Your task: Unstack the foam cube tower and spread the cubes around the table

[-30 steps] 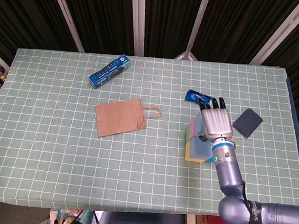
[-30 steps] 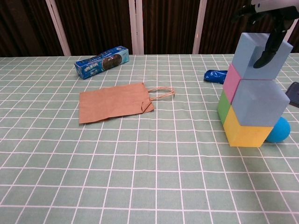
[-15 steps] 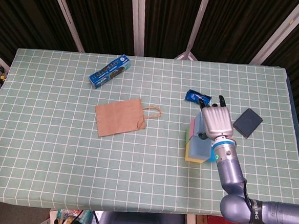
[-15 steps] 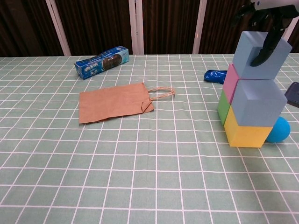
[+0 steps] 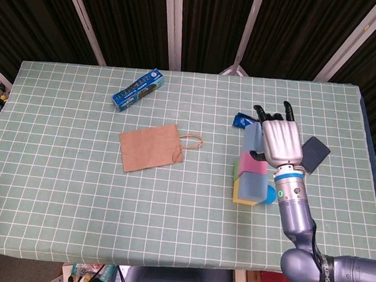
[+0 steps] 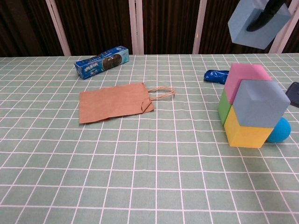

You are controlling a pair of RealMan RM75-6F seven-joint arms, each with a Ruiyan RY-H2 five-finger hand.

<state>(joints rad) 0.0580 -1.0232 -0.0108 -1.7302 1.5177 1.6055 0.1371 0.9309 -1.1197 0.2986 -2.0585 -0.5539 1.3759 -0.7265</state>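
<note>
1. I hold the light blue foam cube [image 6: 258, 22] in my right hand [image 5: 282, 140], thumb on its near side, fingers on its far side, up in the air clear of the tower
2. The tower [image 6: 252, 108] stands at the table's right: a pink cube [image 6: 243, 77] and a grey-blue cube [image 6: 259, 102] on top, a green cube [image 6: 224, 107] and a yellow cube [image 6: 247, 134] beneath
3. A blue ball [image 6: 279, 130] touches the yellow cube
4. A blue packet [image 6: 216, 75] lies behind the tower, a dark wallet [image 5: 315, 152] to its right
5. A paper bag [image 6: 115, 102] and a cookie box [image 6: 102, 61] lie well apart on the green checked table [image 6: 140, 177]
</note>
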